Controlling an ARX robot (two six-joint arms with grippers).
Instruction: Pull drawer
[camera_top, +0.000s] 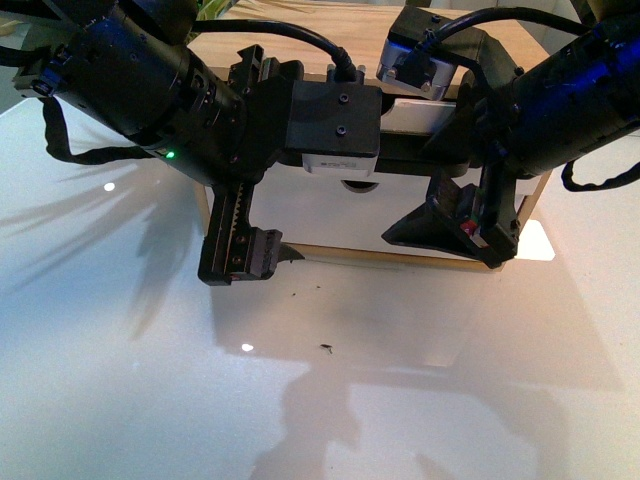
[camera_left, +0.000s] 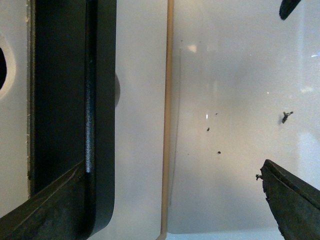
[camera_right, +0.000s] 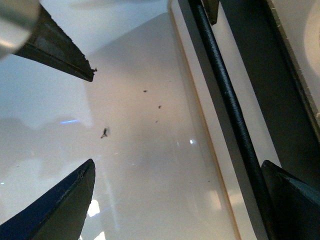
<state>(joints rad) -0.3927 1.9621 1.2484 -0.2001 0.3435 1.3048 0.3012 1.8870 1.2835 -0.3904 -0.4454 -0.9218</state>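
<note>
Jaws of both arms released, beside long black bar handle (camera_right: 225, 95); white-fronted drawer (camera_top: 330, 215), half-round notch (camera_left: 3, 65)

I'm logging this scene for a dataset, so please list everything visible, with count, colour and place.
drawer: one, white front, at the table's far side, facing the robot
bar handle: one, black, running along the drawer front
cabinet top: one, light wood, above the drawer
table: one, glossy white, under everything
specks: several, small and dark, on the table before the drawer
left arm: one, black, reaching in toward the drawer front
right arm: one, black with a blue sheen, reaching in toward the drawer front
left gripper: one, black, open, bar beside its fingers
right gripper: one, dark, open, bar beside its fingers
</note>
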